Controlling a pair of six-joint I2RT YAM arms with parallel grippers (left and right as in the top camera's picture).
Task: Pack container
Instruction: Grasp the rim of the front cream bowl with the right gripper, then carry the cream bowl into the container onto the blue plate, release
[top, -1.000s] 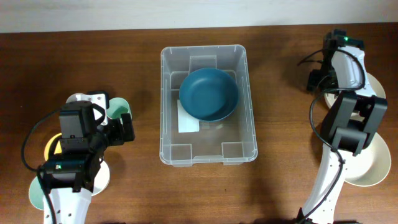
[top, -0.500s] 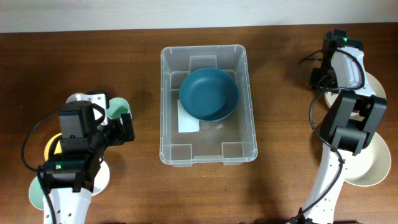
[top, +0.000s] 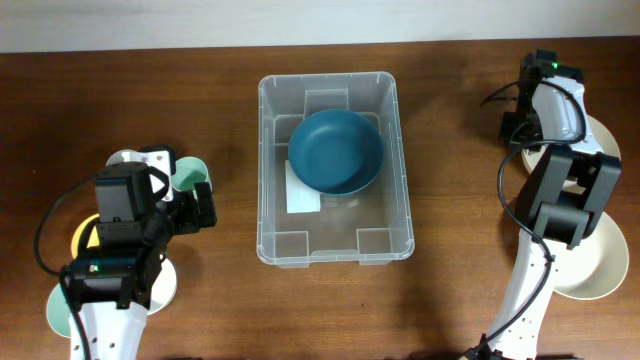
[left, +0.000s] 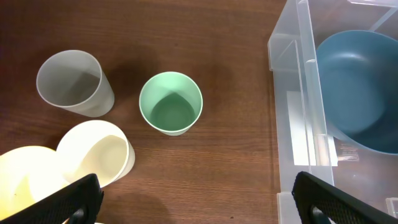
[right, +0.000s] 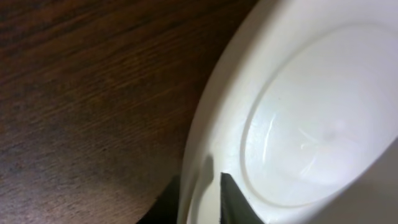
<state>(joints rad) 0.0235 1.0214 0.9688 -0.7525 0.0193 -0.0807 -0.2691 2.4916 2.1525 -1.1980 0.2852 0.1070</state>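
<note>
Dark wood table (top: 450, 300) fills every view, with a pale strip along its far edge overhead. Much is hidden. The left arm covers most of the cups by it, and only the green and grey cups show whole from the wrist, with a cream cup (left: 99, 152) beside them. A yellow piece is cut off at that view's corner, too little to name. The right arm hides most of the white bowl (right: 311, 124), and its wrist view is so close and blurred that only part of the bowl, the fingertips and wood show.

The container (top: 268, 200) sits at the table's middle, upright, with a blue bowl (top: 336, 150) in its far half and a white label (top: 303, 197) on its floor.

The left gripper (left: 196, 196) is spread wide and holds nothing. It hovers near the container's left wall without touching it, and the green cup is just beside it.

The right gripper (right: 200, 196) is well apart from the container, off its far right corner. Its fingers (right: 233, 196) stand narrow on either side of the white bowl's rim. I cannot tell whether they grip it.
</note>
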